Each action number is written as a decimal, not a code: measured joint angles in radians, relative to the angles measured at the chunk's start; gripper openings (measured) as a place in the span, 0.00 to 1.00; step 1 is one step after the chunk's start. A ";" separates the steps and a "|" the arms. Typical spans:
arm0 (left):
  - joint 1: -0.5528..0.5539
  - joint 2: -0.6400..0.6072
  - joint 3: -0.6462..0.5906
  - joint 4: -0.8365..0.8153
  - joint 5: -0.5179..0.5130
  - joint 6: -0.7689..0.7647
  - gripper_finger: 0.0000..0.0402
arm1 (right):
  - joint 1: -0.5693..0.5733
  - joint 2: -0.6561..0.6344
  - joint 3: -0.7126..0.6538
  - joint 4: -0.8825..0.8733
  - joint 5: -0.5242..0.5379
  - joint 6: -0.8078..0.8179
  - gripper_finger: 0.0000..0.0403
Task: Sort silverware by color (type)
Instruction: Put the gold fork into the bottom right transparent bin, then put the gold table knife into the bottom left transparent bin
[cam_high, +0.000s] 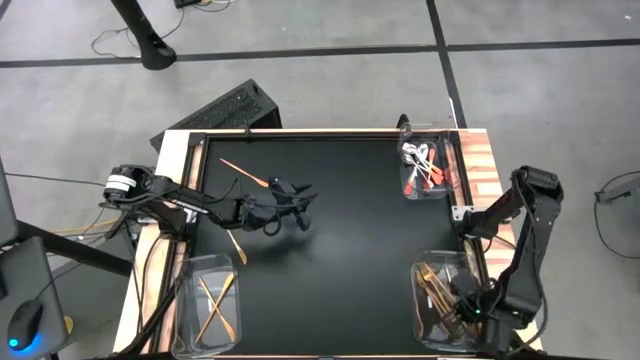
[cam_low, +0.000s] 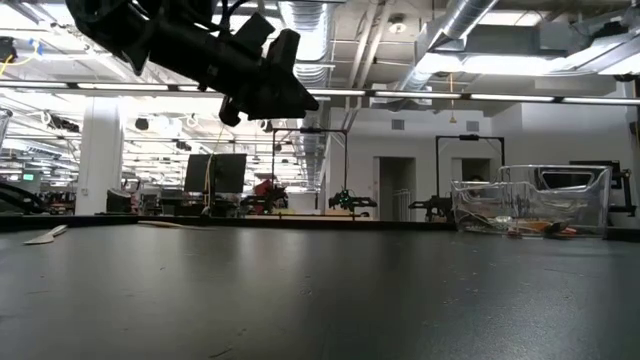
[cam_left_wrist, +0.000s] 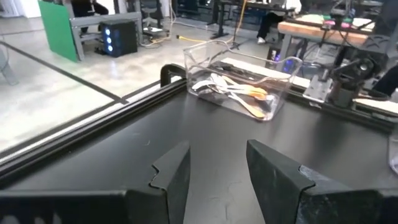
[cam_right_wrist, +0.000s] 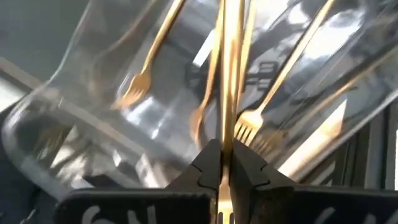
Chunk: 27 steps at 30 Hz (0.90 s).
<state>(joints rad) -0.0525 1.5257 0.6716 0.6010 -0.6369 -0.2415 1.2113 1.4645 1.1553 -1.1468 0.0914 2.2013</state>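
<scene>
The left gripper (cam_high: 300, 205) hangs above the middle of the black table (cam_high: 350, 230), its two dark fingers (cam_left_wrist: 171, 177) spread apart with nothing between them. Just behind it, toward the table's far left, lies an orange-handled piece (cam_high: 243, 171) on the mat, and nearer its arm, toward the front, a gold piece (cam_high: 235, 245) lies flat; neither touches the fingers. Ahead of this gripper, well across the table, stands the far right bin (cam_high: 428, 168) holding silver pieces with orange handles (cam_left_wrist: 239, 93). The front left bin (cam_high: 208, 305), below the left arm's elbow side, holds a few gold pieces (cam_high: 215, 300). The right gripper (cam_high: 470, 310) is raised above the front right bin (cam_high: 445, 300), over gold cutlery. From its wrist camera, its fingers (cam_right_wrist: 202, 171) are pressed nearly together on a thin gold handle (cam_right_wrist: 229, 74) that runs straight out from between them; gold forks (cam_right_wrist: 252, 130) lie fanned on either side of that handle, below the fingertips, against the bin's clear wall. In the low view only the left arm shows, raised clear of the table surface.
</scene>
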 joint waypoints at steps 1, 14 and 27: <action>0.004 0.000 0.000 0.000 0.000 -0.006 0.36 | -0.010 0.013 0.000 -0.013 -0.005 0.005 0.08; -0.007 0.000 0.000 -0.012 0.001 -0.026 0.36 | -0.067 0.007 0.000 -0.091 0.024 -0.026 0.38; -0.106 -0.174 0.000 -0.300 -0.203 0.146 0.36 | -0.361 -0.033 0.000 -0.097 0.546 -0.431 0.49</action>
<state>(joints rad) -0.1585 1.3512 0.6716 0.3015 -0.8402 -0.0958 0.8505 1.4315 1.1549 -1.2433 0.6371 1.7705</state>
